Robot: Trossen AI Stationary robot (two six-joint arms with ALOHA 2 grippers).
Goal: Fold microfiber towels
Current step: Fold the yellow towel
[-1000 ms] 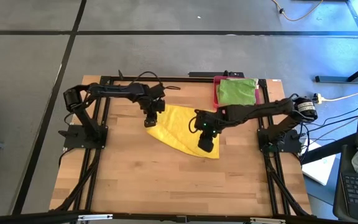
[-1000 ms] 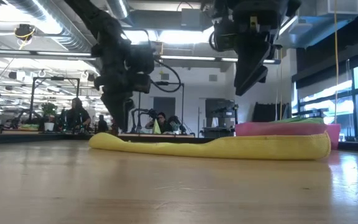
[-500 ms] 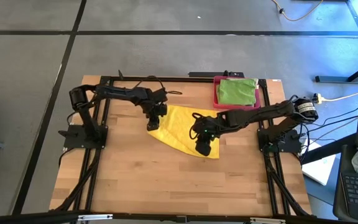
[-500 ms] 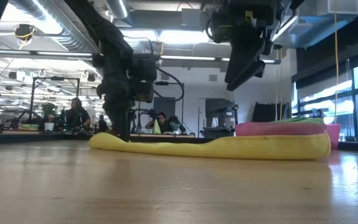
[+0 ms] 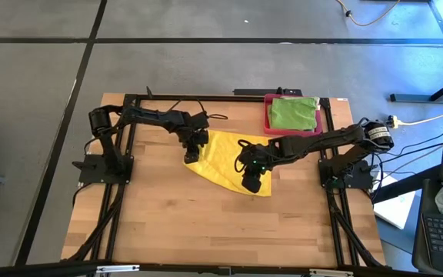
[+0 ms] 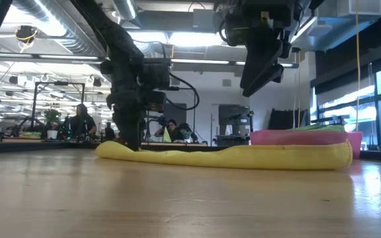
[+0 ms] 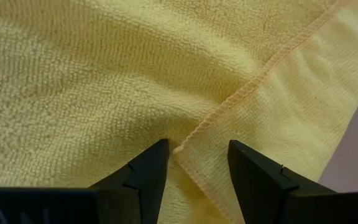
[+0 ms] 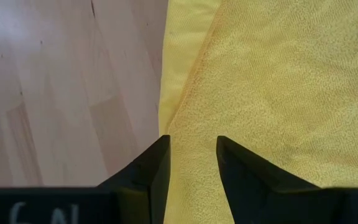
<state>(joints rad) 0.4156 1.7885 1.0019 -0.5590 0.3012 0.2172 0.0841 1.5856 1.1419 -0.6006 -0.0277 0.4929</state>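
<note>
A yellow towel (image 5: 225,161) lies folded into an uneven four-sided shape in the middle of the table, flat on the wood, also seen in the low view (image 6: 243,157). My left gripper (image 5: 191,154) is open and points down at the towel's left corner. The upper layer's hemmed corner (image 7: 178,149) lies in the gap between its fingers (image 7: 196,152). My right gripper (image 5: 252,183) is open and hangs well above the towel's near right part (image 6: 251,89). The towel's doubled edge shows under it (image 8: 192,146). A green towel (image 5: 294,113) lies in the pink tray. My left gripper comes from above, steeply slanted. Its open fingertips (image 7: 157,155) reach the towel's top surface at the left corner (image 6: 129,144), one on each side of the upper layer's hemmed corner, which is not pinched. The towel stays flat on the table.
The pink tray (image 5: 268,115) stands at the table's far right corner and shows behind the towel in the low view (image 6: 296,137). Bare wood stretches along the near half of the table (image 5: 206,223). People sit in the room far behind the table.
My left gripper has come down onto the yellow towel's left corner, shifting a little toward the table's right, and has stayed open. My right gripper has tipped slightly above the towel without changing place. The towel has not moved.
</note>
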